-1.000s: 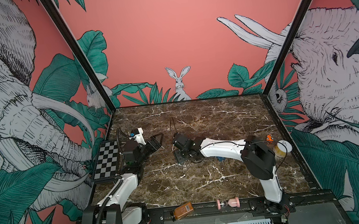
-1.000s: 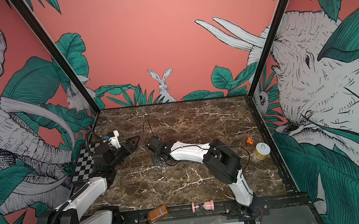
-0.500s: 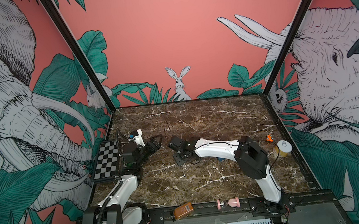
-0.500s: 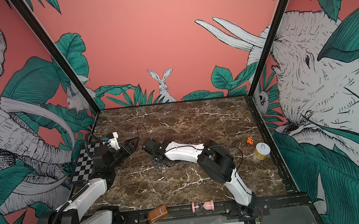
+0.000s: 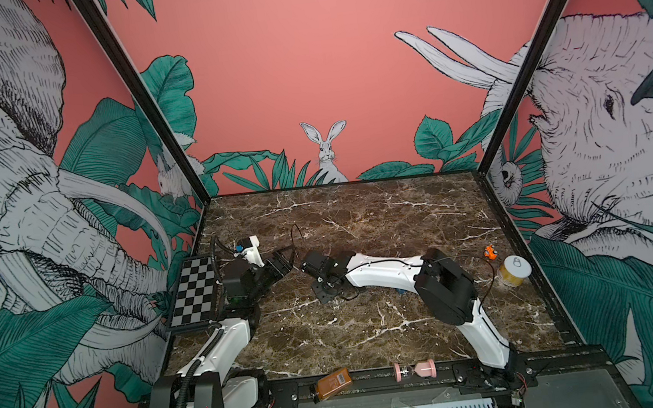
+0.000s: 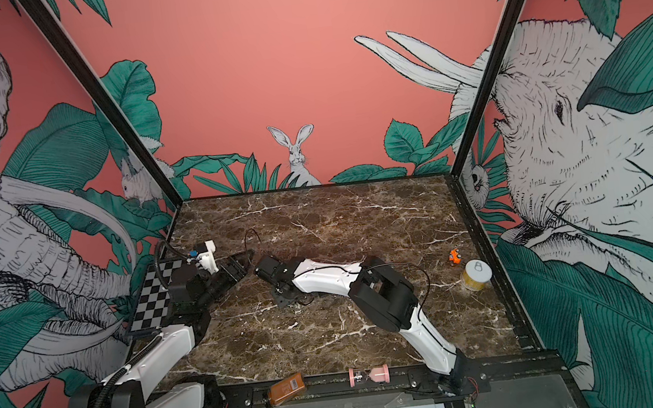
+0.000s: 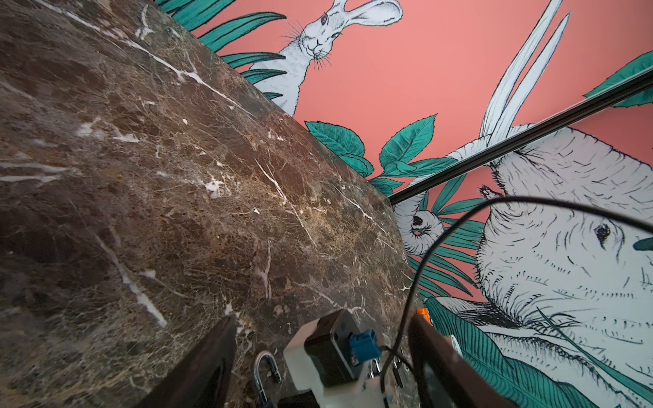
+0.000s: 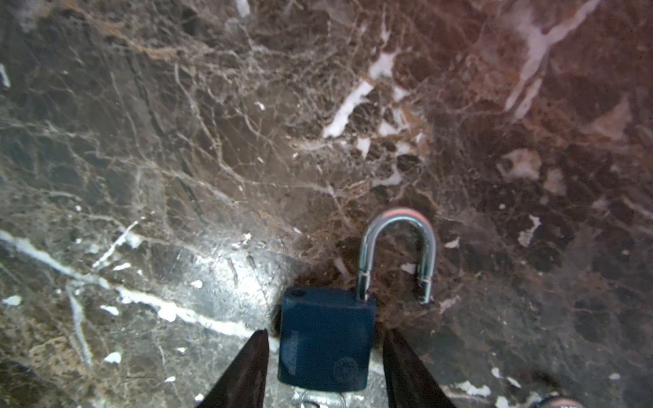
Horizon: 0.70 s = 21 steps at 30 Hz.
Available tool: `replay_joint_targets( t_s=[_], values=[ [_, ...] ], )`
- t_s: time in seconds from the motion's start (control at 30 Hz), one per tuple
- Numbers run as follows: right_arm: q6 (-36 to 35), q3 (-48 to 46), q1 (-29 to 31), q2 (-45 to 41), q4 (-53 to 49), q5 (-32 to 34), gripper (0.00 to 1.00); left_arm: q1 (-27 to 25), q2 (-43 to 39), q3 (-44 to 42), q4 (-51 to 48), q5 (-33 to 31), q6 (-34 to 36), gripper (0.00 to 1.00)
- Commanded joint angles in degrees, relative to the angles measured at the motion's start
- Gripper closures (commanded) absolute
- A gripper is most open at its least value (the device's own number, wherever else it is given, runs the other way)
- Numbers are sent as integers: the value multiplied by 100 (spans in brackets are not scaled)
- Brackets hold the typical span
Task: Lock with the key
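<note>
In the right wrist view a dark blue padlock (image 8: 325, 339) lies flat on the marble, and its steel shackle (image 8: 397, 247) is swung open. My right gripper (image 8: 325, 333) is open, one finger on each side of the lock body with a narrow gap at each. A silver bit of key or ring (image 8: 319, 399) shows at the lock's base. In both top views the right gripper (image 5: 324, 291) (image 6: 285, 295) reaches left of the middle and hides the lock. The left gripper (image 5: 285, 260) (image 6: 245, 260) (image 7: 321, 318) hovers open just beside it, holding nothing. The shackle (image 7: 263, 367) shows from there.
A checkerboard (image 5: 194, 291) leans at the left wall. An amber bottle (image 5: 334, 384) and a pink hourglass (image 5: 415, 369) lie on the front rail. A yellow jar (image 5: 514, 271) and a small orange toy (image 5: 489, 252) stand at the right. A black cable (image 5: 297, 233) loops above the grippers.
The right arm has lowered its gripper towards the table, and its jaws have narrowed around the padlock. The left arm has barely moved.
</note>
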Motion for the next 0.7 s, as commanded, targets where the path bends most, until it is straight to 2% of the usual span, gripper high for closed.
replay_joint_targets(
  t_s=[0.0, 0.23, 0.67],
  values=[
    [-52, 126, 48, 95, -263, 191, 50, 45, -92, -89, 27, 24, 97, 23],
    [-53, 150, 49, 197, -286, 170, 54, 44, -82, -81, -15, 23, 172, 23],
    [-37, 151, 52, 368, -210, 105, 53, 45, 80, 17, -81, 153, 215, 23]
  ],
)
